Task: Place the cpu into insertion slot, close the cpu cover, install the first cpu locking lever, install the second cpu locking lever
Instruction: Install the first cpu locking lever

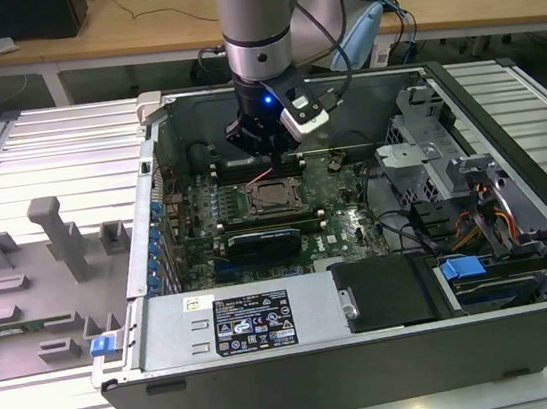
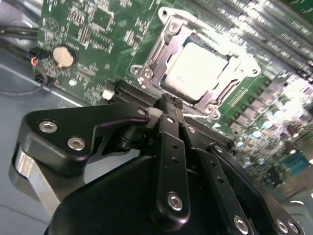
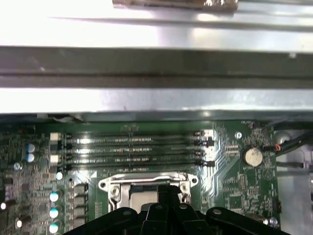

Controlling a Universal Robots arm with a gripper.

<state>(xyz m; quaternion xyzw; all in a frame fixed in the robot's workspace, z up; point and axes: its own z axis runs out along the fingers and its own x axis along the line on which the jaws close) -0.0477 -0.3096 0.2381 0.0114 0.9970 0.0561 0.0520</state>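
Observation:
The cpu (image 2: 198, 68) lies flat in its socket on the green motherboard (image 1: 346, 220), its pale metal top showing through the window of the cpu cover (image 2: 161, 51). The silvery cover frame lies down around the chip. My gripper (image 2: 171, 103) hovers just above the socket's edge, with its black fingers pressed together and nothing between them. In the exterior view the gripper (image 1: 272, 152) hangs over the far side of the socket (image 1: 274, 196). In the first wrist view the fingertips (image 3: 166, 188) overlap the cover frame (image 3: 146, 182). A thin locking lever shows along the side of the cover frame in the second wrist view.
The open computer case has a high metal wall (image 3: 146, 68) right behind the memory slots (image 3: 132, 149). A coin battery (image 2: 63, 56) sits on the board. The power supply (image 1: 238, 320) and a drive cage (image 1: 419, 160) crowd the case. A grey parts fixture (image 1: 42, 285) lies at the exterior view's left.

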